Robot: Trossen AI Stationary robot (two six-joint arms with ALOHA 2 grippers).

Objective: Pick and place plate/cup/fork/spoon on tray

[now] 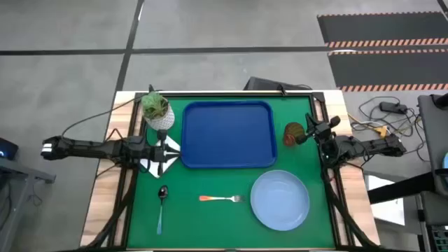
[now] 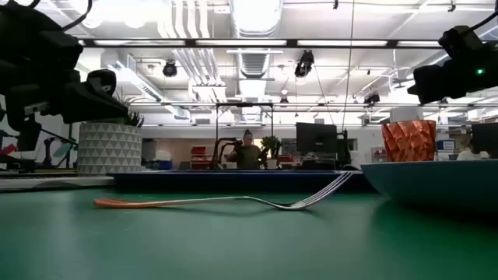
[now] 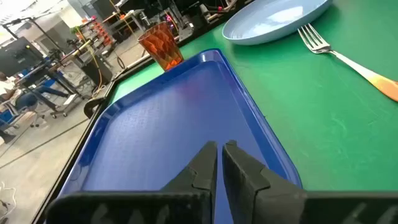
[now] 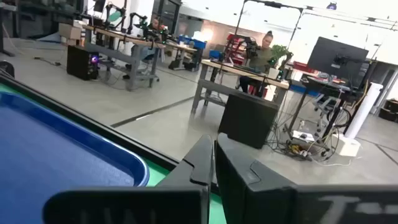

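The deep-blue tray (image 1: 227,133) lies at the far middle of the green mat. The light-blue plate (image 1: 280,199) lies on the mat near and to the right of it. The orange-handled fork (image 1: 220,199) lies left of the plate, and the blue-handled spoon (image 1: 162,203) lies further left. The dark-red cup (image 1: 293,133) stands upright by the tray's right edge. My left gripper (image 3: 217,158) is shut and empty over the tray's left edge (image 3: 161,124). My right gripper (image 4: 211,155) is shut and empty just right of the cup, above the mat.
A white pot with a green plant (image 1: 157,112) stands at the tray's far left corner, close to my left arm. Black frame rails run along the table's left and right sides. Beyond the far edge are desks, monitors and a person (image 4: 264,46).
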